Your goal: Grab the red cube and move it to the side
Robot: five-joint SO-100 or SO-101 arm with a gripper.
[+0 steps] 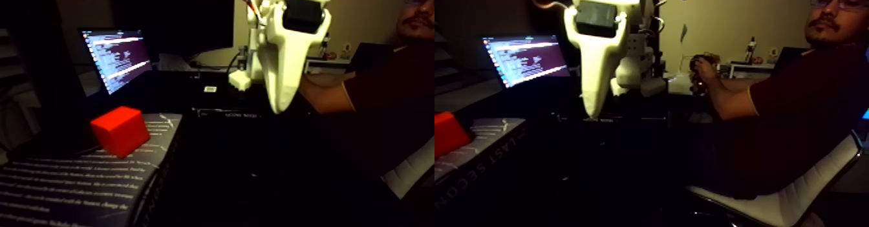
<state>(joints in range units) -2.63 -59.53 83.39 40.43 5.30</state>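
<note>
The red cube (120, 130) sits tilted on a dark book (77, 181) at the near left of the picture's left half. The white gripper (282, 107) hangs high to its right, holding nothing; whether it's spread, can't tell. A person (785, 107) sits right.

Red cube (120, 130), white claw (282, 103), dark text-printed book (77, 184)

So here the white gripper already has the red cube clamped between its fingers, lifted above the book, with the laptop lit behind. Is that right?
Not quite. The red cube is not in the gripper; it rests on the book, apart from the white fingers, which hang in the air to its right in the fixed view. The laptop is indeed lit behind.
</note>
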